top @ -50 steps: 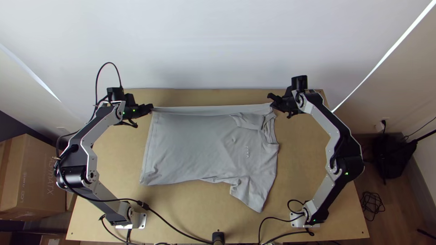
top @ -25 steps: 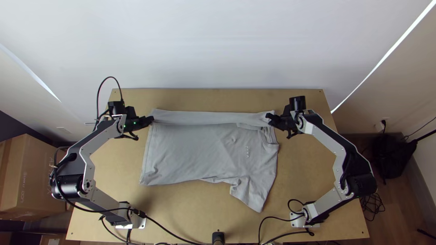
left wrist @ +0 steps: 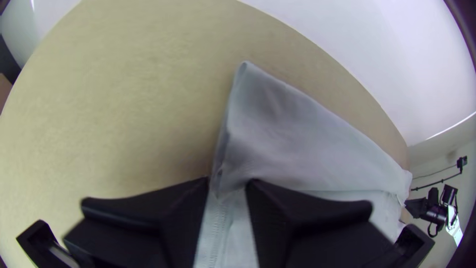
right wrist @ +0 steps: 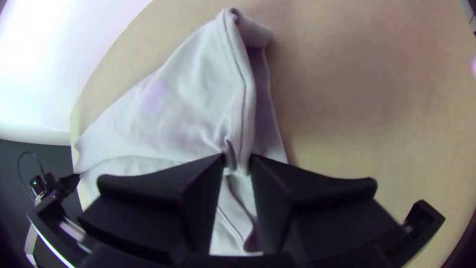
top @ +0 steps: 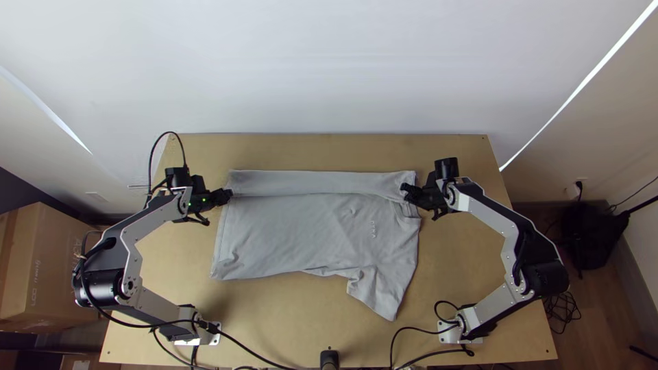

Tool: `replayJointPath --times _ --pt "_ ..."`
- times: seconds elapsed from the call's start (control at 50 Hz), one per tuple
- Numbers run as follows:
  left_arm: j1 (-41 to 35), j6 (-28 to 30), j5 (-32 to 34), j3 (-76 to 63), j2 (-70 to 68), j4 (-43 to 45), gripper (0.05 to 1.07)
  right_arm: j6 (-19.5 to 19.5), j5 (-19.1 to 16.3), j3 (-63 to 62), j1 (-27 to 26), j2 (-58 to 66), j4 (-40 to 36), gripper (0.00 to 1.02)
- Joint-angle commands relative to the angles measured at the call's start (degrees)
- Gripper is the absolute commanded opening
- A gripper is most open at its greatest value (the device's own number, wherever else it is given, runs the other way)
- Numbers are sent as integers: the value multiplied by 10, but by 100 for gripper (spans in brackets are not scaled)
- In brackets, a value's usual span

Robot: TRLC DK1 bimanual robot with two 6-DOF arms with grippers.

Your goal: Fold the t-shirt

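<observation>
In the top view the grey t-shirt point(top: 295, 236) lies spread, collar to the right, its far edge folded over as a long band point(top: 308, 183). My left gripper point(top: 229, 194) is at the band's left end, shut on the near corner of the folded-over layer. At the collar end, my right gripper point(top: 404, 188) is shut on that layer's other corner. The left wrist view has cloth point(left wrist: 292, 134) running up to the left gripper point(left wrist: 227, 183). In the right wrist view, a stitched fold of the shirt point(right wrist: 238, 94) is pinched in the right gripper point(right wrist: 237, 161).
Bare wood of the table point(top: 329, 147) borders the shirt on the far side, with a pale wall point(top: 329, 68) behind. Black cables point(top: 264, 353) lie along the near edge. One sleeve point(top: 377, 291) points toward the near edge.
Both grippers have come down the picture toward the near edge with the cloth. The folded band has widened and now covers more of the shirt and part of the collar.
</observation>
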Motion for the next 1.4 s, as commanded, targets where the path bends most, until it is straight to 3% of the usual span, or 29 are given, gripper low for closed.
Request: replayJointPath --times 0.0,0.06,0.16,0.26,0.42,0.6,0.66,0.82,0.98,1.1,1.2,1.38 --pt "25 -5 -8 -9 -21 -12 101 4 0 -20 -8 -21 -30 77" --pt "38 -2 -8 -9 -33 -12 102 4 0 -26 -18 -41 -49 88" --pt "62 8 -3 0 -53 -28 102 10 -9 -50 -50 -89 -58 96" --pt "92 26 23 8 -88 -56 102 18 -55 -75 -86 -154 -66 97" --pt "135 64 66 26 -153 -129 102 12 -62 -78 -103 -236 -170 97" --pt "143 95 84 37 -209 -201 102 -48 -74 -91 -105 -293 -285 98" --pt "143 97 84 40 -222 -212 102 -64 -97 -91 -106 -299 -334 97" --pt "136 92 95 61 -242 -242 102 -84 -124 -125 -79 -296 -422 97" --pt "125 83 95 73 -254 -252 102 -87 -125 -172 -60 -287 -425 84" --pt "123 82 95 78 -257 -260 102 -89 -126 -193 -47 -272 -425 83" --pt "124 82 95 78 -262 -264 102 -91 -127 -207 -39 -259 -409 65" --pt "129 83 94 77 -268 -272 102 -91 -138 -224 -33 -245 -369 46"
